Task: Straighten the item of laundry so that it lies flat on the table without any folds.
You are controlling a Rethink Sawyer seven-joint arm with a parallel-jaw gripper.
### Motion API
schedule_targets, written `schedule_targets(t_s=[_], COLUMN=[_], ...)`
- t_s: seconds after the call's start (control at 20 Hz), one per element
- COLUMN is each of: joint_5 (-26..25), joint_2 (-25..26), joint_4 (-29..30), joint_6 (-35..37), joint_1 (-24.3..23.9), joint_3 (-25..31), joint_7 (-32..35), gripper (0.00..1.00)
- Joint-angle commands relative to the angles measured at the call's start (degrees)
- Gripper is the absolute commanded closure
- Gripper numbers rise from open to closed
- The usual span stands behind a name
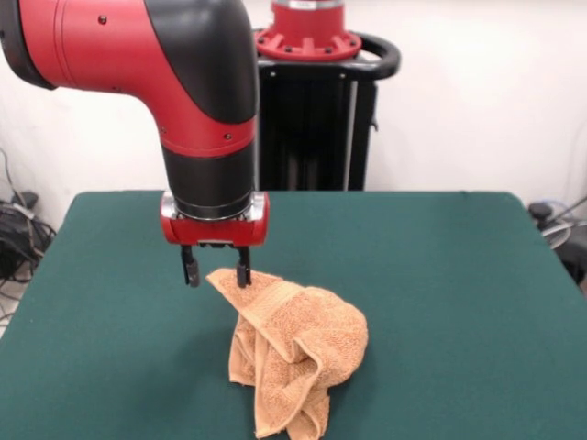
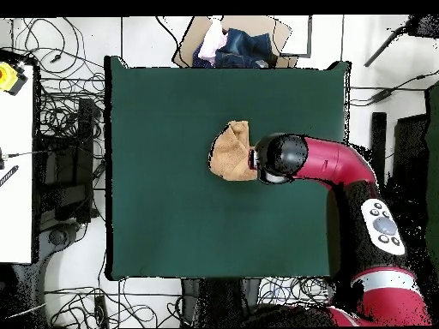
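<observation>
The item of laundry (image 1: 298, 353) is an orange-tan towel, bunched in a crumpled heap near the middle of the green table (image 1: 440, 275). One corner of it rises in a peak toward my gripper (image 1: 216, 272). My gripper hangs just above the table at the heap's upper left and is open, its two fingers (image 1: 190, 271) well apart, with the raised corner between them next to one finger. Seen from overhead, the towel (image 2: 231, 152) lies beside the arm's wrist (image 2: 281, 158), which hides the gripper.
A cardboard box of clothes (image 2: 231, 44) stands just beyond one table edge in the overhead view. A white bench (image 2: 17, 154) and tangled cables (image 2: 69, 128) lie off another side. Green table surface (image 2: 171, 214) surrounds the towel.
</observation>
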Motion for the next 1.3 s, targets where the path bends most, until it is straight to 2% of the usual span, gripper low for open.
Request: schedule_targets(t_s=[0.05, 1.2, 1.25, 1.3], joint_5=[-1.1, -1.91, -2.22, -2.23], joint_2=[3.48, 4.16, 4.09, 4.1], joint_4=[0.16, 0.96, 0.92, 0.93], joint_6=[-1.09, -4.39, -4.89, -4.94], joint_1=[0.69, -0.15, -0.13, -0.21], joint_3=[2.54, 3.4, 3.44, 3.55], joint_7=[0.31, -0.82, -0.99, -1.16], gripper=[0.0, 0.0, 1.0, 1.0])
